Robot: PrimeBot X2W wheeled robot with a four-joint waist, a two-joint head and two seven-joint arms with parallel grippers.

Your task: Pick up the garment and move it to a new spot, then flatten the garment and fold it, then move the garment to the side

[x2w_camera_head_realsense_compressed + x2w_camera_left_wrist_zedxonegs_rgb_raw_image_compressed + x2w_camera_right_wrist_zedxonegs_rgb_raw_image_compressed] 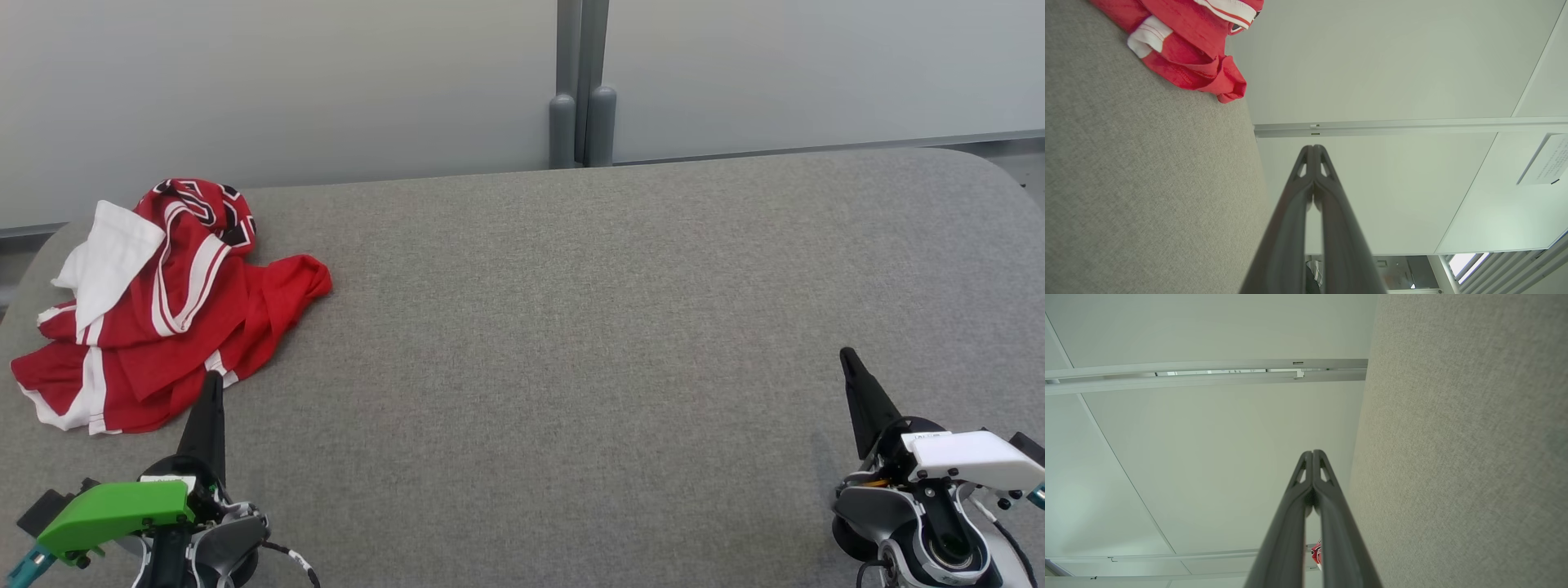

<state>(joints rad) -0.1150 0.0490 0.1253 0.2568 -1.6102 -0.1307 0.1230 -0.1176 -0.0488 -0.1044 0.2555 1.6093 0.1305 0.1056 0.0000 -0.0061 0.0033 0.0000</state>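
At far left of grey table (pixel 571 327), red-and-white garment (pixel 163 310) lies crumpled near back edge. My left gripper (pixel 211 380) hovers at its near hem, fingers pressed together, gripping nothing. My right gripper (pixel 847 356) well apart at lower right, fingers likewise together, empty.

The garment (pixel 163 306) is a red jersey with white stripes and black lettering. It lies crumpled at the grey worktop's (pixel 571 327) far-left corner.

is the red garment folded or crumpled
Crumpled: the garment lies in a bunched heap on the table, red and white layers twisted over each other.
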